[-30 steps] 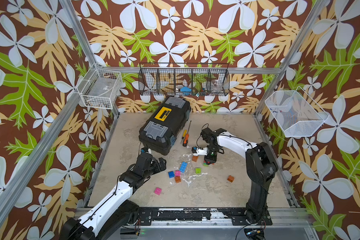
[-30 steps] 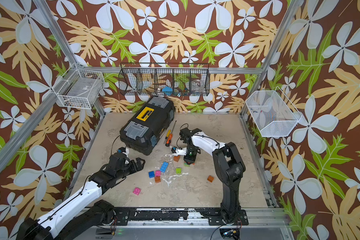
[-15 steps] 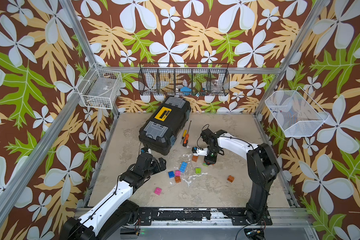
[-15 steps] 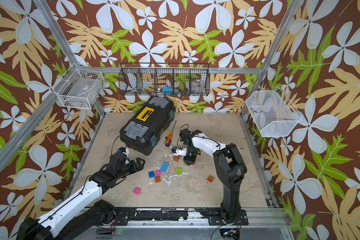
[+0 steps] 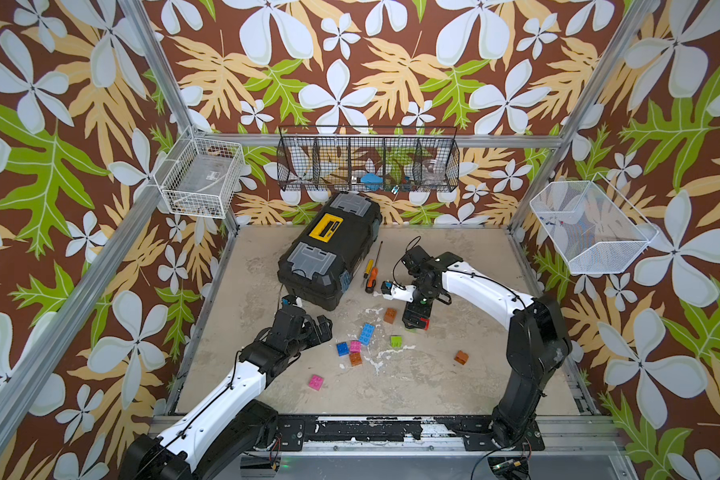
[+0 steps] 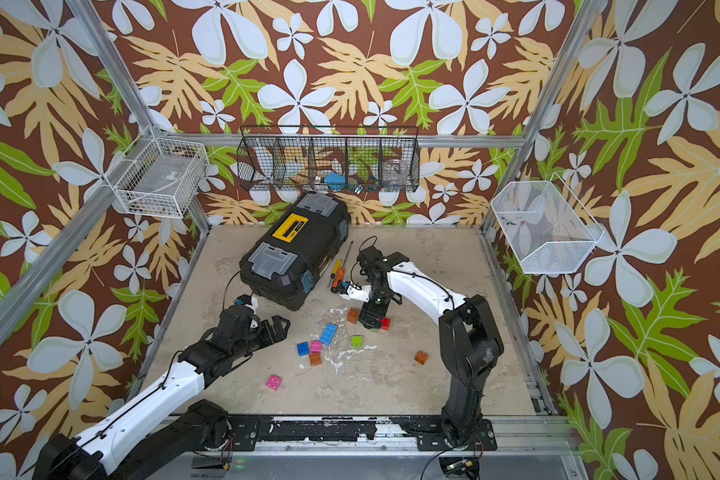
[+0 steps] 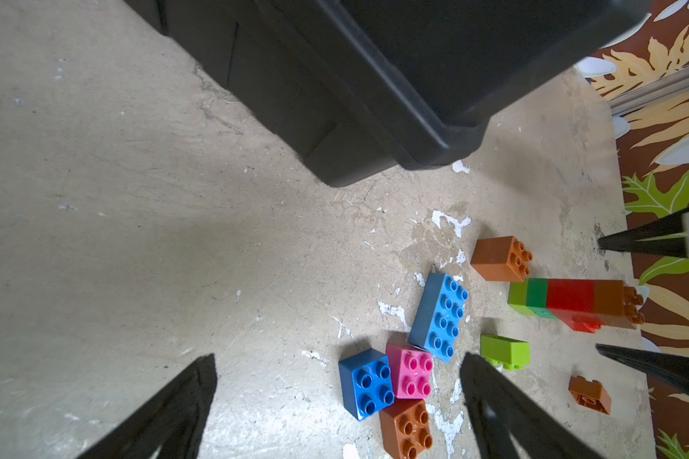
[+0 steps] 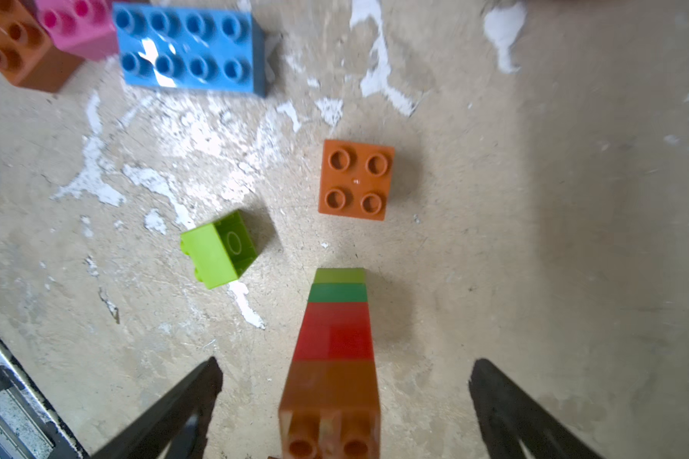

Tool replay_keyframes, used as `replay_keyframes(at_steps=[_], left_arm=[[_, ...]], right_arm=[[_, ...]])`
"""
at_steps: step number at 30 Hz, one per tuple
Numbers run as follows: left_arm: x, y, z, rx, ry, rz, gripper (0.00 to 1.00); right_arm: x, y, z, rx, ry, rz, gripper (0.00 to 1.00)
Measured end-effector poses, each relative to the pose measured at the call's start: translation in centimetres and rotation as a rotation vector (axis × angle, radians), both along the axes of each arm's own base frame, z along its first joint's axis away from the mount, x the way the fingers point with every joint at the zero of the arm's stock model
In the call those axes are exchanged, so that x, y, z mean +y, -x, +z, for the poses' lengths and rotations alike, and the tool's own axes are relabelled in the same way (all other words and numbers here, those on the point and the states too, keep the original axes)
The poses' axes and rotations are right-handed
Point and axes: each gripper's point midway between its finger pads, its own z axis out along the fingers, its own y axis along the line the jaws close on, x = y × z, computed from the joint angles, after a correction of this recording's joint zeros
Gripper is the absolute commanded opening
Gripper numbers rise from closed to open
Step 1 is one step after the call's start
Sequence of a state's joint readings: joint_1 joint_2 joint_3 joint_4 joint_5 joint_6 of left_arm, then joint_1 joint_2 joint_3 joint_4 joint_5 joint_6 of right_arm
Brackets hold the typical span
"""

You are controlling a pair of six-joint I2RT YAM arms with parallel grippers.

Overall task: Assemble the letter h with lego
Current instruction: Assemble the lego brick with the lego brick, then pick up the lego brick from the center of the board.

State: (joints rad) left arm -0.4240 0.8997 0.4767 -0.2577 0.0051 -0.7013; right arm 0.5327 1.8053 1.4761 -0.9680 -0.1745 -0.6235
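Plainly the lego stack stands free between the wide-open right jaws.

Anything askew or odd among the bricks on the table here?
Yes. The lime brick lies tipped on its side, with its hollow underside showing. A small orange-brown brick, set apart from the rest, also looks overturned. The table surface is chipped white in patches.
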Motion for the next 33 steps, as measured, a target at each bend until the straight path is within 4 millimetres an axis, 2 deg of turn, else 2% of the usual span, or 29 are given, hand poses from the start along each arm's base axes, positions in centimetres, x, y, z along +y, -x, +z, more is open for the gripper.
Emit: replay_keyframes(at_steps=[3, 6, 10, 12, 14, 18, 21, 25, 33], left_arm=[[0.0, 0.0, 0.0, 0.002, -0.001, 0.0, 1.0], [0.0, 0.0, -0.1, 0.005, -0.002, 0.0, 1.0], [0.0, 0.0, -0.2, 0.007, -0.005, 0.001, 1.0], [0.1, 0.0, -0.2, 0.005, -0.007, 0.004, 1.0], [0.1, 0.0, -0.1, 0.003, -0.008, 0.006, 1.0], [0.4, -0.1, 0.0, -0.001, -0.018, 0.016, 1.0], [0.4, -0.1, -0.2, 0.003, -0.019, 0.016, 1.0], [0.4, -0.2, -0.2, 0.005, -0.02, 0.016, 1.0], [0.4, -0.2, -0.1, 0.002, -0.022, 0.019, 1.0]], right_arm=[[0.6, -0.2, 2.9, -0.057, -0.066, -0.031, 1.0], [0.9, -1.3, 6.8, -0.177, -0.149, -0.108, 1.0], [-0.6, -4.1, 12.0, -0.392, -0.261, -0.423, 1.0], [-1.9, -4.8, 13.1, -0.43, -0.311, -0.607, 0.99], [-3.0, -4.9, 12.7, -0.409, -0.349, -0.773, 0.83], [-4.2, -2.9, 9.1, -0.244, -0.399, -1.096, 0.75], [-3.2, -0.9, 6.9, -0.116, -0.418, -1.248, 0.67], [-1.6, 0.2, 4.4, -0.017, -0.376, -1.348, 0.66], [-1.6, 0.6, 2.1, -0.001, -0.269, -1.422, 0.68]])
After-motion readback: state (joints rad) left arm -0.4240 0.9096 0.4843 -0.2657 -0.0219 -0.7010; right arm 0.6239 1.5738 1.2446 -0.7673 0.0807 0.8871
